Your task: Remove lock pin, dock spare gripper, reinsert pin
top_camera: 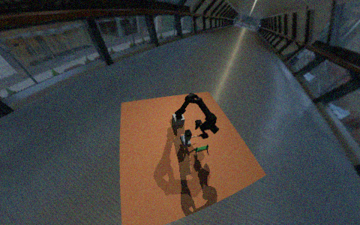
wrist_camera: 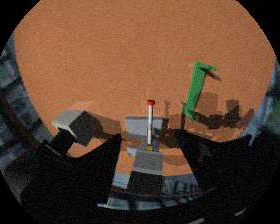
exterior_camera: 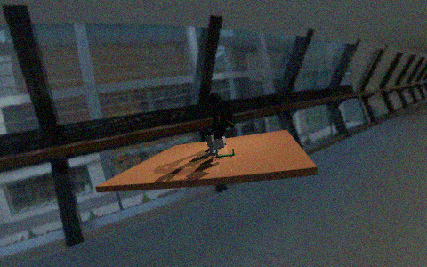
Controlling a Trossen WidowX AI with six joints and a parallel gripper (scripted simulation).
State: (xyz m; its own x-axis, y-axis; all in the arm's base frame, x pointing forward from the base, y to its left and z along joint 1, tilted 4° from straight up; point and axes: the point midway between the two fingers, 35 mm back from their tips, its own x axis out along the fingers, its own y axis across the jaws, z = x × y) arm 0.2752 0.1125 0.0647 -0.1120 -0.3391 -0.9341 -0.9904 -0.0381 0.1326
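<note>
Near the middle of the orange bench [top_camera: 149, 180], you are seeing the pincer [wrist_camera: 148, 163] standing spread and pinching nothing. Just ahead, the red-capped lock pin [wrist_camera: 149, 120] is sitting in the grey mount [wrist_camera: 143, 129], while the green piece [wrist_camera: 199, 90] is standing beside it, far from every bench edge.

Spare gripper [wrist_camera: 201, 92] blurred, shape unclear.
</note>
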